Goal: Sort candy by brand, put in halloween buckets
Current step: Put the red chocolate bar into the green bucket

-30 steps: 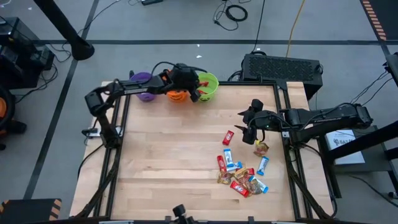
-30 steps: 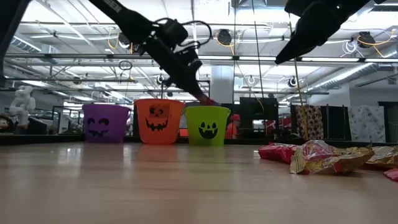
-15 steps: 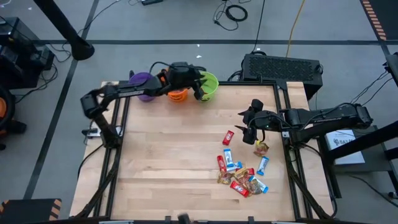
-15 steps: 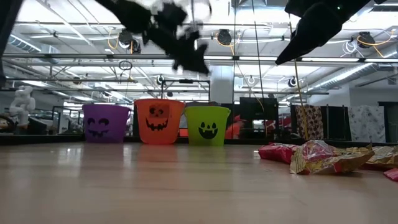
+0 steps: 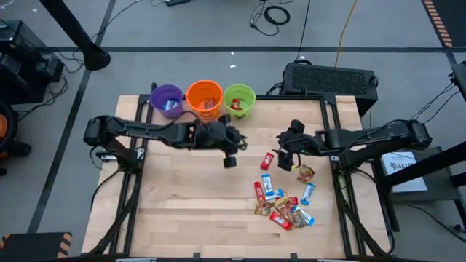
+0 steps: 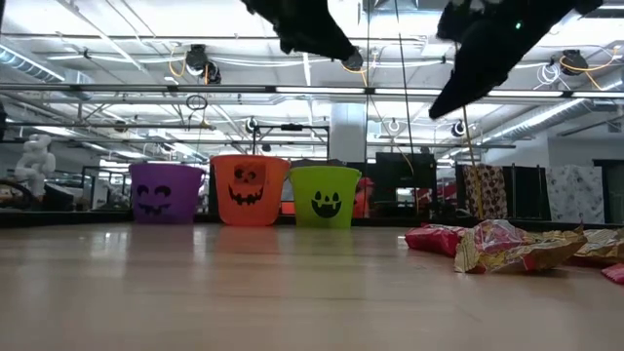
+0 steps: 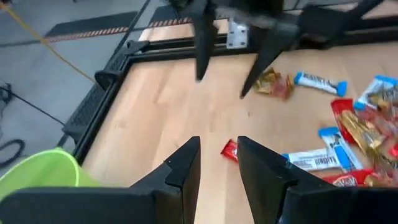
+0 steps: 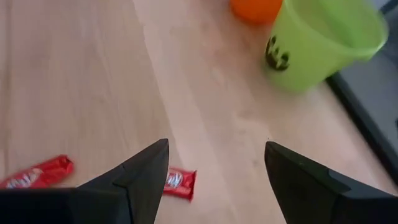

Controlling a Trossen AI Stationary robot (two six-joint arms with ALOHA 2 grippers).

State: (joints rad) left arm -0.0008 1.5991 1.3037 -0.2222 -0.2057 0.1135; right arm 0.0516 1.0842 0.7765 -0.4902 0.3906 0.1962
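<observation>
Candy [image 5: 280,200] heaped just beside the spread, empty right tool [image 5: 288,151]; left tool [image 5: 230,154] well apart, seemingly parted, empty.

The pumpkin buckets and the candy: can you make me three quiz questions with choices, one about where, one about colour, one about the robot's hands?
1. Where do the buckets stand?
A. along the table's far edge
B. in the table's middle
C. on the floor

2. What colour is the middle bucket?
A. purple
B. orange
C. green

3. What is the left hand holding?
A. a red candy
B. a bucket
C. nothing

Answers:
1 A: the purple bucket, orange bucket and green bucket line the far edge.
2 B: orange sits between the other two.
3 C: the left hand has parted fingers with bare table and a red candy far beyond them.
</observation>
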